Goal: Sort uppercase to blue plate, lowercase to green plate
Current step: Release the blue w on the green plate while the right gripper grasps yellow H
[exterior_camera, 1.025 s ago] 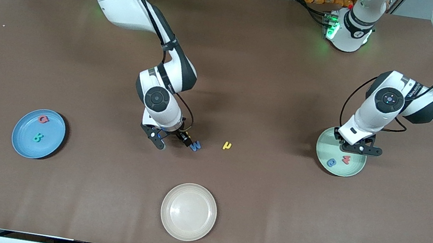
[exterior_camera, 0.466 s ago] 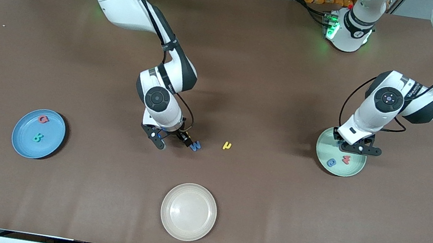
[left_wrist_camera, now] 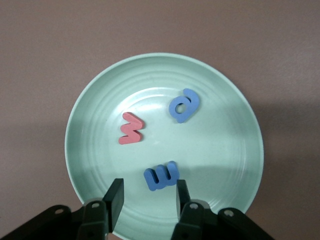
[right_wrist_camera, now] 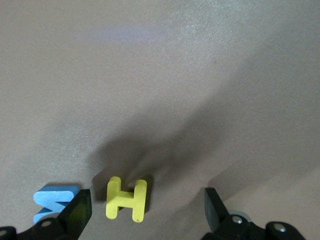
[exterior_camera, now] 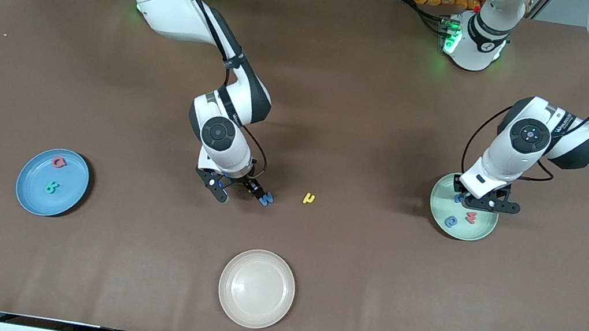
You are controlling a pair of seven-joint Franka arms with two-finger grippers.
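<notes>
My left gripper [exterior_camera: 486, 203] hangs open over the green plate [exterior_camera: 480, 231], nothing between its fingers. On that plate [left_wrist_camera: 95, 95] lie three lowercase letters: a red w [left_wrist_camera: 131, 128], a blue a-like letter [left_wrist_camera: 185, 106] and a blue E-shaped letter [left_wrist_camera: 161, 175] just off my left gripper [left_wrist_camera: 148, 199]. Low over the table, my right gripper [right_wrist_camera: 148, 207] stands open around an uppercase yellow H [right_wrist_camera: 127, 198]. The blue N [exterior_camera: 266, 199] lies just outside one finger. A yellow h [exterior_camera: 310, 198] rests a little toward the left arm's end. The blue plate [exterior_camera: 30, 196] holds a red rounded letter [exterior_camera: 58, 162] and a green R [exterior_camera: 52, 187].
A beige plate [exterior_camera: 253, 311] sits nearest the front camera, near the table's edge. Bare brown table surface lies between the three plates.
My left gripper's fingers have spread and the blue E-shaped letter now lies loose on the green plate. The right gripper has shifted slightly toward the left arm's end.
</notes>
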